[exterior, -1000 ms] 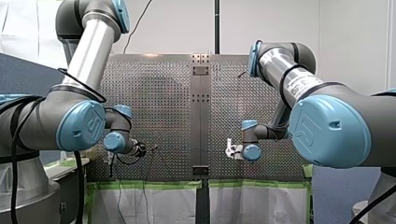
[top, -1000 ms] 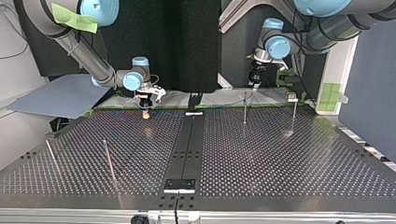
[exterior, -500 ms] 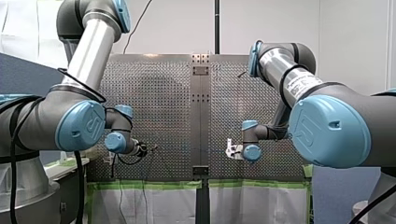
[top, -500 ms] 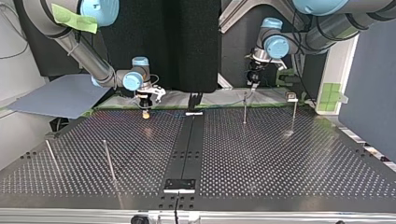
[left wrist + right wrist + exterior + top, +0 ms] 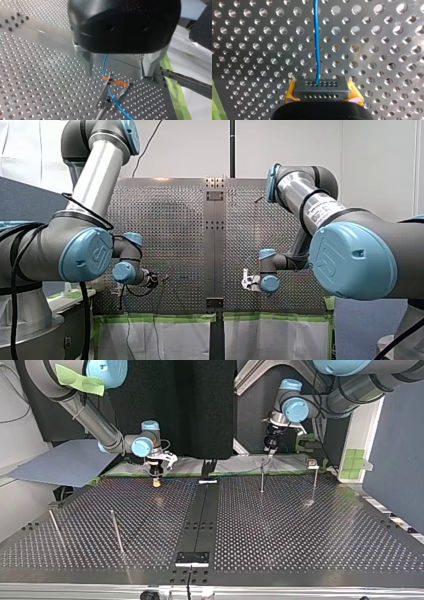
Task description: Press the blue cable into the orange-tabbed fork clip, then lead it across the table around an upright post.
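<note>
Left gripper, fingers spread, hangs over the clip; right gripper pinches the cable. Hold it taut and centred while you press down.

Bright, even overhead light. The perforated table shows soft glare across its surface in the top view. My left gripper shades the table beneath; hole rims glint beside the blue cable.
</note>
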Action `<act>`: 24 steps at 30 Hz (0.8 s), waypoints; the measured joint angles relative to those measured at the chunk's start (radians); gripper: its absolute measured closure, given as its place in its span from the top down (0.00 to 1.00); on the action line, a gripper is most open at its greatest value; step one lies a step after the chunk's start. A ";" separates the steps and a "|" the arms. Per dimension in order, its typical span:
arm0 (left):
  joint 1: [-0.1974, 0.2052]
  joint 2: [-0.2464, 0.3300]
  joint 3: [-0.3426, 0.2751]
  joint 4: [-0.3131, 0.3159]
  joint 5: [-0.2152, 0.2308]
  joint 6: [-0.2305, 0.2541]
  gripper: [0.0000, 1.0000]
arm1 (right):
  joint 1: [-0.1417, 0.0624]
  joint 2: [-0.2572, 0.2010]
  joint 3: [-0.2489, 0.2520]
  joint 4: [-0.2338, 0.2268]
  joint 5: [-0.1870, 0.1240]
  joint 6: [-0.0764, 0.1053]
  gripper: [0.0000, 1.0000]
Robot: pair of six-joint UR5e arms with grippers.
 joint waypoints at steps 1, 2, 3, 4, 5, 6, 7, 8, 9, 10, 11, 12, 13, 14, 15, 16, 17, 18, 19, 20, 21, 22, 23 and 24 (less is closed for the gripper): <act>-0.002 0.000 0.000 0.000 -0.003 0.010 0.98 | 0.000 0.000 0.000 0.000 0.000 0.000 0.00; -0.005 0.000 0.000 -0.001 -0.008 0.018 0.98 | 0.000 0.000 0.000 0.000 0.000 0.000 0.00; -0.008 0.000 0.000 -0.002 -0.015 0.027 0.98 | 0.000 0.000 0.000 0.000 0.000 0.000 0.00; -0.015 0.000 0.000 -0.004 -0.025 0.039 0.98 | 0.000 0.000 0.000 -0.001 0.000 0.000 0.00; -0.021 0.000 0.000 -0.005 -0.033 0.049 0.98 | 0.000 0.000 0.000 -0.001 0.000 0.000 0.00; -0.028 0.000 0.000 -0.006 -0.042 0.058 0.98 | 0.000 0.000 0.000 -0.001 0.001 0.000 0.00; -0.039 0.000 0.000 -0.005 -0.054 0.071 0.98 | 0.000 0.000 0.000 -0.002 0.001 0.000 0.00; -0.047 0.000 0.000 -0.002 -0.063 0.080 0.98 | 0.000 0.001 0.000 -0.002 0.001 0.000 0.00; -0.055 0.000 0.000 0.001 -0.072 0.089 0.98 | 0.000 0.001 0.000 -0.002 0.001 0.000 0.00; -0.066 0.000 0.000 0.006 -0.083 0.100 0.98 | 0.000 0.001 -0.001 -0.002 0.001 0.000 0.00; -0.073 0.000 0.000 0.010 -0.090 0.108 0.98 | 0.000 0.001 0.000 -0.003 0.001 0.000 0.00; -0.081 0.000 0.000 0.012 -0.098 0.115 0.98 | 0.001 0.001 0.000 -0.003 0.001 0.000 0.00; -0.092 0.000 0.000 0.015 -0.109 0.122 0.98 | 0.001 0.001 0.000 -0.003 0.001 0.001 0.00; -0.099 0.000 0.000 0.016 -0.116 0.125 0.98 | 0.002 0.002 0.000 -0.003 0.001 0.001 0.00; -0.107 0.000 0.000 0.017 -0.124 0.126 0.98 | 0.002 0.002 0.000 -0.004 0.001 0.001 0.00; -0.117 0.000 0.000 0.019 -0.135 0.124 0.98 | 0.002 0.002 0.000 -0.004 0.001 0.001 0.00; -0.126 0.000 0.000 0.021 -0.143 0.119 0.98 | 0.003 0.002 0.000 -0.004 0.001 0.001 0.00; -0.134 0.000 0.000 0.025 -0.151 0.114 0.98 | 0.003 0.002 0.000 -0.004 0.001 0.001 0.00; -0.146 0.000 0.000 0.032 -0.163 0.104 0.98 | 0.003 0.002 0.000 -0.004 0.001 0.001 0.00; -0.155 0.000 0.000 0.040 -0.173 0.096 0.98 | 0.003 0.002 0.000 -0.004 0.001 0.001 0.00; -0.165 0.000 0.001 0.046 -0.182 0.088 0.98 | 0.003 0.002 0.000 -0.004 0.001 0.001 0.00; -0.177 0.000 0.001 0.055 -0.194 0.076 0.98 | 0.004 0.002 0.000 -0.005 0.001 0.001 0.00; -0.187 0.000 0.001 0.060 -0.202 0.067 0.98 | 0.004 0.002 0.000 -0.005 0.001 0.002 0.00; -0.196 0.000 0.001 0.064 -0.208 0.057 0.98 | 0.004 0.002 0.000 -0.005 0.001 0.001 0.00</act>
